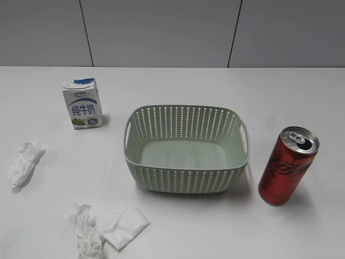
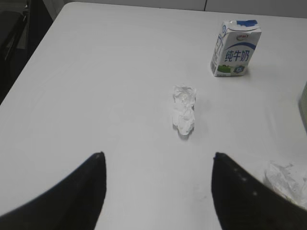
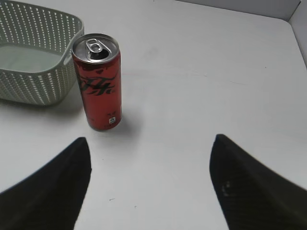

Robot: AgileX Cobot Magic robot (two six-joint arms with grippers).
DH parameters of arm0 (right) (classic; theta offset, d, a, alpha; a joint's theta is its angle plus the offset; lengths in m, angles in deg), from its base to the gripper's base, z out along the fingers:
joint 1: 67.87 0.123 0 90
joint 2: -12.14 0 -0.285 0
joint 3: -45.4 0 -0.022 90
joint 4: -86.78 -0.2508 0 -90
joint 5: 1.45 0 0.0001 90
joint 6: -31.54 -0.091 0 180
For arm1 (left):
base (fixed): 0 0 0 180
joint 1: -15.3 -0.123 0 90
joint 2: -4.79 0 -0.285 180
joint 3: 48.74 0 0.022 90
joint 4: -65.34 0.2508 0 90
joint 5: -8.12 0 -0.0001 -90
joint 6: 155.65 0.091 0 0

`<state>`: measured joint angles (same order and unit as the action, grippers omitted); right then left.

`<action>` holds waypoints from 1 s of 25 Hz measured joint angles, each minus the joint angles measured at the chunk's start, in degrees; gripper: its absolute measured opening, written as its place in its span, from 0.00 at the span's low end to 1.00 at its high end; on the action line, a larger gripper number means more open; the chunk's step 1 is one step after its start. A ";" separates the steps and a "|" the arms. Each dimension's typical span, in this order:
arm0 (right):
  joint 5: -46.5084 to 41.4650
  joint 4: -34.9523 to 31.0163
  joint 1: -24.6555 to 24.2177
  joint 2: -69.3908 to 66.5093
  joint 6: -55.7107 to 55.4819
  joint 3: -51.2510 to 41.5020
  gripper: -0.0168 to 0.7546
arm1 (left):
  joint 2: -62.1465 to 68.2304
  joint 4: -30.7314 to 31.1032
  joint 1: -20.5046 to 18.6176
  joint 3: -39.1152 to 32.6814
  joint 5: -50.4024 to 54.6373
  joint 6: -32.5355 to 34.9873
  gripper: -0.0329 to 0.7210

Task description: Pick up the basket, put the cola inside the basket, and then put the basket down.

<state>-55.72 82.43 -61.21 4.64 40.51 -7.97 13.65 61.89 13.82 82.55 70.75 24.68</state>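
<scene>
Basket (image 1: 186, 148) centre; cola (image 1: 287, 165) upright just right, apart. Left gripper (image 2: 158, 191) and right gripper (image 3: 151, 184) spread wide, grasping nothing, above bare table (image 1: 302, 97).

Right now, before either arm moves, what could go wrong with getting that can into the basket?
The cola is tall, slim and already open at the top, so a clumsy touch from the right pincer might tip it and spill whatever is left inside. It also stands close beside the basket, leaving little room on that side. The crumpled tissues near the basket's front could get dragged along.
</scene>
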 joint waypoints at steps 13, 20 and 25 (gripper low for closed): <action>0.00 0.00 0.00 0.00 -0.07 0.00 0.78 | 0.00 -0.05 0.00 0.00 -0.01 -0.33 0.73; 0.00 0.00 0.00 0.00 -0.07 0.00 0.78 | 1.35 -2.28 0.00 1.33 -2.11 0.00 0.73; 0.00 0.00 0.00 0.00 -0.07 0.00 0.78 | 9.50 -6.62 0.00 3.59 -7.73 0.00 0.73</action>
<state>-55.72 82.43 -61.21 4.64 40.44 -7.97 23.15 55.26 13.82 86.14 63.01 24.68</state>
